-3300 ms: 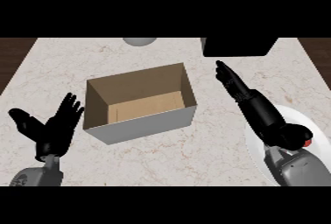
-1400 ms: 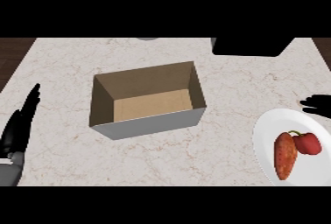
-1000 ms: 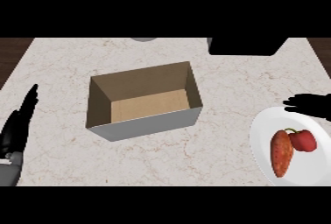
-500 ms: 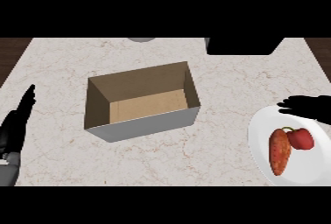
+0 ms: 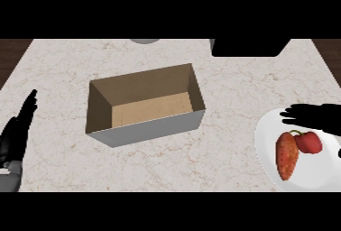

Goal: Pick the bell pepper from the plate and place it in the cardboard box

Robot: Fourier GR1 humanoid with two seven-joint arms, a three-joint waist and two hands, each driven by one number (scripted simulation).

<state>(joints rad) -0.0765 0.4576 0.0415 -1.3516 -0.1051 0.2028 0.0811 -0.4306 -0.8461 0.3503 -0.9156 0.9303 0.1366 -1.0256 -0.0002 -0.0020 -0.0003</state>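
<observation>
A small red bell pepper lies on a white plate at the right edge, next to a longer orange-red vegetable. My right hand comes in from the right and hovers just above the pepper over the plate's far rim, fingers spread and straight, holding nothing. The cardboard box stands open at the counter's middle, with nothing inside. My left hand rests edge-on at the left border, fingers straight and pointing up.
A black block sits at the back right of the marble counter and a grey round object shows at the back edge. Dark wood borders the counter's far corners.
My right hand has moved left and down from the right edge, from beyond the plate to over its far rim near the pepper. The left hand stays put.
</observation>
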